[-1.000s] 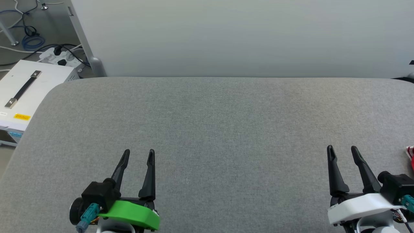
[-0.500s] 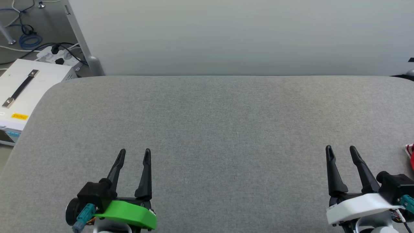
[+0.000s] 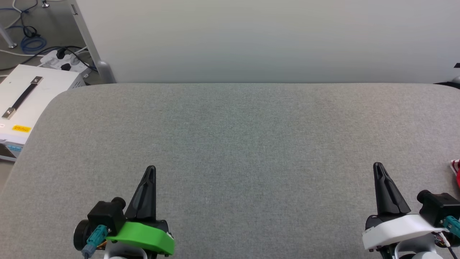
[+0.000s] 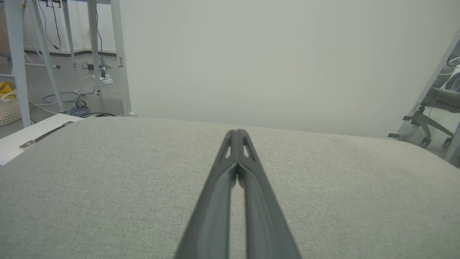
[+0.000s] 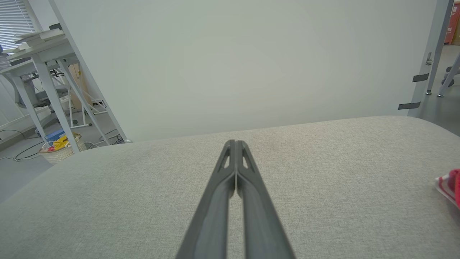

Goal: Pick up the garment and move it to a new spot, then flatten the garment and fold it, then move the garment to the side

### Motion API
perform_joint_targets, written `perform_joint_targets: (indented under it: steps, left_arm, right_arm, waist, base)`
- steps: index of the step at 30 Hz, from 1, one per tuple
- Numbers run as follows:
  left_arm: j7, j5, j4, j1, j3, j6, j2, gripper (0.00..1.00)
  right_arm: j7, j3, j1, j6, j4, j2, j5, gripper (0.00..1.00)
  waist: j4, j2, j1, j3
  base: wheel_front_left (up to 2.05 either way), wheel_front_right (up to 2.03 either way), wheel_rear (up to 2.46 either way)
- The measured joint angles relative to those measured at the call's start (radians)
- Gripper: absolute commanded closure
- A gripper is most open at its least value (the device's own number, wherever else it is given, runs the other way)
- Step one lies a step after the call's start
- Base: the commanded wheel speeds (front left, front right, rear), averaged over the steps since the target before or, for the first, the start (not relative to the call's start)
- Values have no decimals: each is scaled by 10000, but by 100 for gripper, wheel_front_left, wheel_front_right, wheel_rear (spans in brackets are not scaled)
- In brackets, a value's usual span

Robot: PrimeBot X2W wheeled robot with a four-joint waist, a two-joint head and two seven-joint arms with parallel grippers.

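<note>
A: Two grippers are seen low over the grey padded surface [image 3: 237, 136]. How are the jaws found?

B: Both pairs are pressed together, tip against tip, and nothing is caught between them. The left gripper [image 3: 151, 169], green at its base, is seen at the lower left. The right gripper [image 3: 378, 165], white at its base, is seen at the lower right.

A: Where is the garment [image 3: 455, 169] found?

B: A red edge with striped trim is seen lying on the surface at the far right border, near the right gripper but apart from it. The rest is cut off.

A: What else is noted?

B: A white case [image 3: 28, 100] with a black handle is set beside the surface's left corner, and a power strip [image 3: 64, 63] lies on the floor behind it.
</note>
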Motion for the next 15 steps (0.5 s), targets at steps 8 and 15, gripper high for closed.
perform_joint_targets:
  steps: [8,15]
  left_arm:
    - [161,107,-46,-3,23,75,0,100]
    - [320,207,-104,-5,48,163,0,100]
  right_arm:
    - [109,4,-4,0,-2,2,-167,100]
    - [209,12,-8,0,-4,2,-359,100]
  waist:
    - [-12,0,0,5]
    - [-22,0,0,9]
  base:
    - [0,0,0]
    - [0,0,0]
